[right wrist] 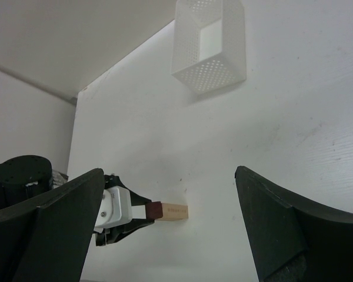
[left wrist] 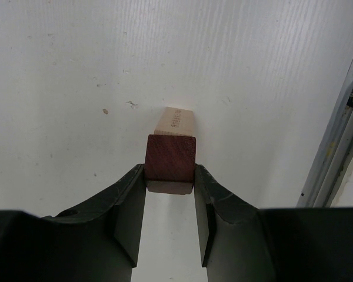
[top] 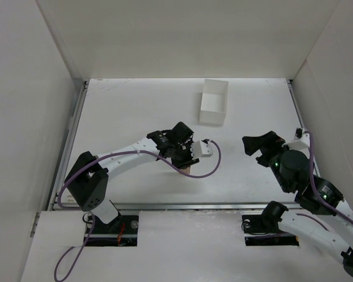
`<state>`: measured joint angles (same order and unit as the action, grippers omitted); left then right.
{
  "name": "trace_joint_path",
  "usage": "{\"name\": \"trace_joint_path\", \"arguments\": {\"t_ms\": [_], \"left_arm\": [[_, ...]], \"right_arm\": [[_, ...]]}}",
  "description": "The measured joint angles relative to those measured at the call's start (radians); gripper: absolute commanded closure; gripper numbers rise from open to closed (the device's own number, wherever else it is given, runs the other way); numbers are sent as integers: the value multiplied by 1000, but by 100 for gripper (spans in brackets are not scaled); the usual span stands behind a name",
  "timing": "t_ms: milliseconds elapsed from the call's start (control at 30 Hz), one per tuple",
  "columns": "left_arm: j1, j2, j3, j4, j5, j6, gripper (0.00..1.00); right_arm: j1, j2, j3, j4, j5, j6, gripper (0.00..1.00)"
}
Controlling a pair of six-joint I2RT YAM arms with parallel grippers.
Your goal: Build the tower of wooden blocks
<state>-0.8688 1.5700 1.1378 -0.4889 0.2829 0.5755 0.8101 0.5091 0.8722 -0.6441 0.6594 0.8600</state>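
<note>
left fingers (left wrist: 132, 205): narrow, clamped on dark reddish-brown block (left wrist: 170, 157) at their tips | dark block touches the near end of light tan block (left wrist: 175, 121), which stands upright on tabletop (left wrist: 76, 70) | right fingers (right wrist: 265, 217): spread wide, well apart from both blocks

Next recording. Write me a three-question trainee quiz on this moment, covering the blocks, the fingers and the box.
1. Missing word: the white box stands toward the ___ edge of the table.
2. True or false: the right gripper is shut on a block.
3. Multiple choice: the left gripper has its fingers clamped on A) the white box, B) the dark reddish-brown block, C) nothing.
Key: 1 far. 2 false; its fingers are spread, with nothing between them. 3 B; the light tan block stands upright beneath it.
</note>
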Motion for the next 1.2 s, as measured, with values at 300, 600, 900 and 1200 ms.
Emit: {"name": "trace_joint_path", "arguments": {"t_ms": [300, 600, 900, 1200], "left_arm": [[0, 0, 0, 0, 0, 0, 86], [0, 0, 0, -1, 0, 0, 73], [0, 0, 0, -1, 0, 2, 63], [0, 0, 0, 0, -5, 3, 51]], "right_arm": [[0, -11, 0, 0, 7, -1, 2], [0, -11, 0, 0, 8, -4, 2], [0, -11, 0, 0, 8, -5, 2], [0, -11, 0, 0, 9, -5, 2]]}}
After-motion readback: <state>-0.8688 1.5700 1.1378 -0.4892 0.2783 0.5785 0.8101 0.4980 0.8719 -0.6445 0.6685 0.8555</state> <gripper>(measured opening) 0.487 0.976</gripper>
